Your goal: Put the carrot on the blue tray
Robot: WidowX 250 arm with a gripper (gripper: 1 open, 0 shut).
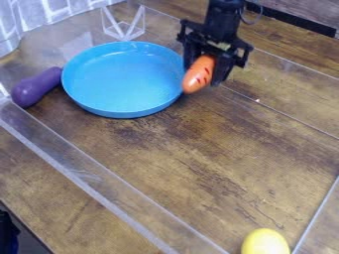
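Note:
The orange carrot (199, 73) with dark line marks hangs in my black gripper (207, 65), whose fingers are shut on it from both sides. It is lifted off the wooden table and sits just at the right rim of the round blue tray (119, 79). The tray lies flat at the upper left of the camera view with nothing in it. My arm comes down from the top of the frame, pointing straight down. The carrot's leafy top is hidden by the gripper.
A purple eggplant (38, 85) lies left of the tray. A yellow lemon (265, 242) sits at the bottom edge on the right. Clear plastic walls run along the left side and back of the wooden table (199, 159).

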